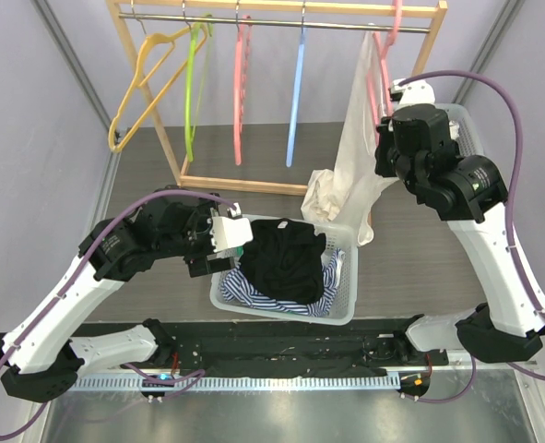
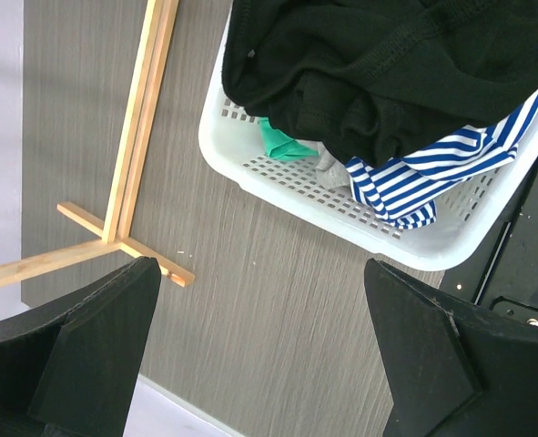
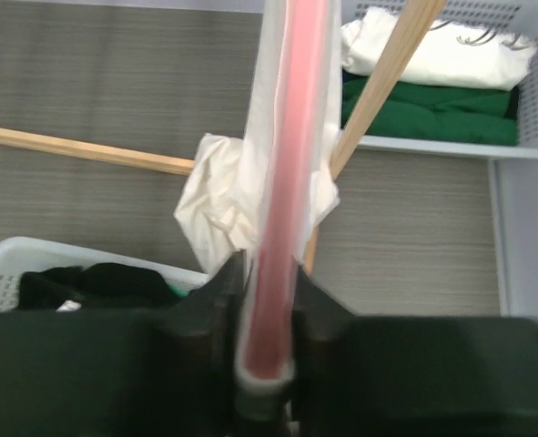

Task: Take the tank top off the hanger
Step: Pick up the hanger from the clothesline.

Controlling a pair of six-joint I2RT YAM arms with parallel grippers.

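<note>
Nearest to me, the left gripper (image 2: 259, 273) hangs wide open with nothing in it, just off the far-left corner of the white laundry basket (image 2: 405, 241), where a black garment (image 1: 286, 258) lies heaped over a striped one (image 1: 254, 293)

Further back on the right, the right gripper (image 3: 269, 300) has its jaws pinched onto the lower end of the pink hanger (image 3: 291, 137). Cream cloth runs down both sides of that bar, and I can't tell whether any of it is caught in the pinch

The tank top (image 1: 353, 157) is on that hanger at the right end of the wooden rack (image 1: 244, 185), with its bottom end bunched on the floor against the far-right corner of the basket. Beyond the rack sits another basket (image 3: 451, 147) of folded white and green clothes

To my eye the step in hand is steadying the hanger so the top can be drawn off. I'd keep that right grip firm and the hanger quiet, bring the idle left gripper across to take the loose cloth low down, then pull along the hanger's arm so each strap slides off its end rather than dragging straight down. If cloth is trapped under the right jaws, the pull will stall or tip the rack
</note>
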